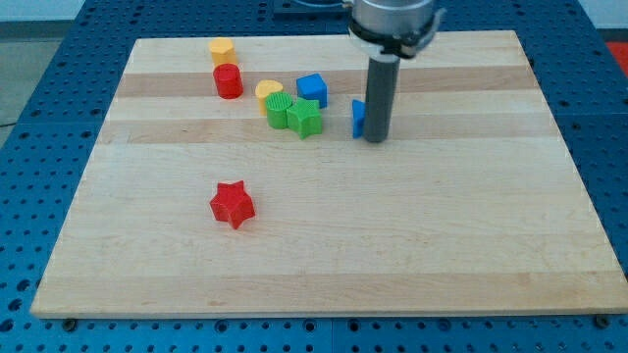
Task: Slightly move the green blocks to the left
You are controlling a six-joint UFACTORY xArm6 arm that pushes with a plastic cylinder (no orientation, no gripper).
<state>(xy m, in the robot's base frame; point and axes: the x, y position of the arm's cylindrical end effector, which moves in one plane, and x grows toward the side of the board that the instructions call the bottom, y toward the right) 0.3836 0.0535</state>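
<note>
Two green blocks sit touching near the board's upper middle: a rounded green block [279, 110] and a green star [305, 118] to its right. My tip [376, 139] rests on the board well to the right of them. A blue block [359, 118] is partly hidden behind the rod, on its left side, between my tip and the green star. A blue cube [312, 88] stands just above the green star. A yellow heart-like block [268, 91] touches the rounded green block from above.
A red cylinder [228, 81] and a yellow block [222, 48] stand at the upper left. A red star [233, 204] lies alone at the lower left. The wooden board [442, 245] rests on a blue perforated table.
</note>
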